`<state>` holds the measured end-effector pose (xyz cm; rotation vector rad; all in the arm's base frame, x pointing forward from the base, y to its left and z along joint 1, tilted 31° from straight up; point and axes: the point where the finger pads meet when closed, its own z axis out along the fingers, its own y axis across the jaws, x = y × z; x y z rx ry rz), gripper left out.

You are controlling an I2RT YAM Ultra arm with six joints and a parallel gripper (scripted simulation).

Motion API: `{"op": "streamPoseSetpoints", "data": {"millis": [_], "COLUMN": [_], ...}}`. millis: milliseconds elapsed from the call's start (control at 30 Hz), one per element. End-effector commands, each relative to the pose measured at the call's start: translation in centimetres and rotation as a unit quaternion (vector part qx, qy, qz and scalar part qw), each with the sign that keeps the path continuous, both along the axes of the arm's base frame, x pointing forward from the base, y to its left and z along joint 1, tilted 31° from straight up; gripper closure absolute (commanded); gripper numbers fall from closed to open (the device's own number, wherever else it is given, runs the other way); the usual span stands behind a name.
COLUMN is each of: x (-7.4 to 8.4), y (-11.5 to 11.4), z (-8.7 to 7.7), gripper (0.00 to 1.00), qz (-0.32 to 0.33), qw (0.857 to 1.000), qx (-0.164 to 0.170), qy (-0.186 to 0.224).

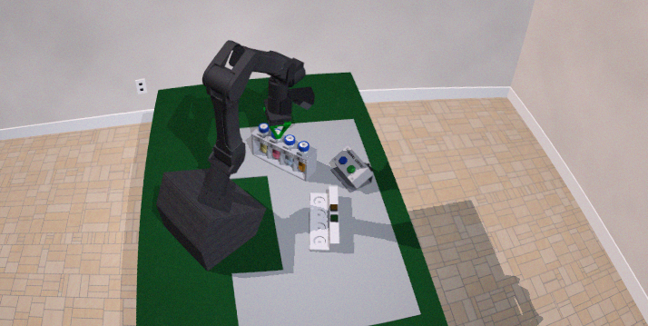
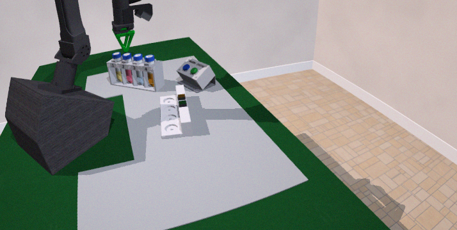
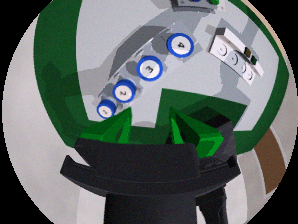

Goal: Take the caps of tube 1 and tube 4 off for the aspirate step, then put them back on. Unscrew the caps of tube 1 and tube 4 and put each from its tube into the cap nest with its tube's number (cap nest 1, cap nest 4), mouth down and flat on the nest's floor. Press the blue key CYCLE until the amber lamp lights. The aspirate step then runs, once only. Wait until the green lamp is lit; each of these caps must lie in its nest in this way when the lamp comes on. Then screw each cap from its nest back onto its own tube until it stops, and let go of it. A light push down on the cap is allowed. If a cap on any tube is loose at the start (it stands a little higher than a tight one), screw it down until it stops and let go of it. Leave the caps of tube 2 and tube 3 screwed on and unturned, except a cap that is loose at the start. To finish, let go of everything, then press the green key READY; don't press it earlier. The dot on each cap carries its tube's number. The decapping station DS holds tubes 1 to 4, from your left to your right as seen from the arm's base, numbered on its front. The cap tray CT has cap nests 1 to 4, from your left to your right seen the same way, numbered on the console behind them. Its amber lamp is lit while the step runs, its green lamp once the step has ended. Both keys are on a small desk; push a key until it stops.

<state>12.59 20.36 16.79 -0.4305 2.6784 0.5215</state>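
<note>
A lab bench: capped sample tubes (image 2: 137,68) racked beside a keyed console (image 2: 196,74).

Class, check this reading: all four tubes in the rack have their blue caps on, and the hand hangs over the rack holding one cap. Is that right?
Not quite. The hand holds nothing; its green fingers stand apart with no cap between them, as the wrist view shows. The rest stands: all four blue caps sit on their tubes in the rack, and the hand hangs over it.

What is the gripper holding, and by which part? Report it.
Nothing. The gripper hangs half open above the row of capped tubes, with only air between its green fingers.
</note>
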Motion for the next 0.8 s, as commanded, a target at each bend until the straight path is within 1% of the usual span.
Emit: {"op": "streamPoseSetpoints", "data": {"millis": [0,33,67,133,200,267,300,333,367,500,767], "x": [-0.3,-0.3,-0.8,-0.8,-1.9,-1.9,-2.4,-2.5,-3.0,-5.2,-5.2], "y": [0.7,0.7,1.4,1.4,2.6,2.6,3.3,3.3,3.9,6.4,6.5], "z": [0.6,0.6,0.7,0.7,0.9,0.9,0.9,0.9,1.0,1.4,1.4], "gripper": [0.51,0.51,0.51,0.51,0.51,0.51,0.51,0.51,0.51,0.51,0.51], "qz": [-0.127,-0.127,-0.159,-0.159,-0.223,-0.232,-0.266,-0.266,-0.297,-0.297,-0.297], "qw": [0.99,0.99,0.984,0.984,0.968,0.965,0.953,0.953,0.941,0.94,0.94], "qx": [0.044,0.044,0.056,0.056,0.08,0.083,0.096,0.096,0.108,0.108,0.108], "qy": [0.04,0.041,0.057,0.057,0.088,0.091,0.108,0.108,0.124,0.124,0.124]}}
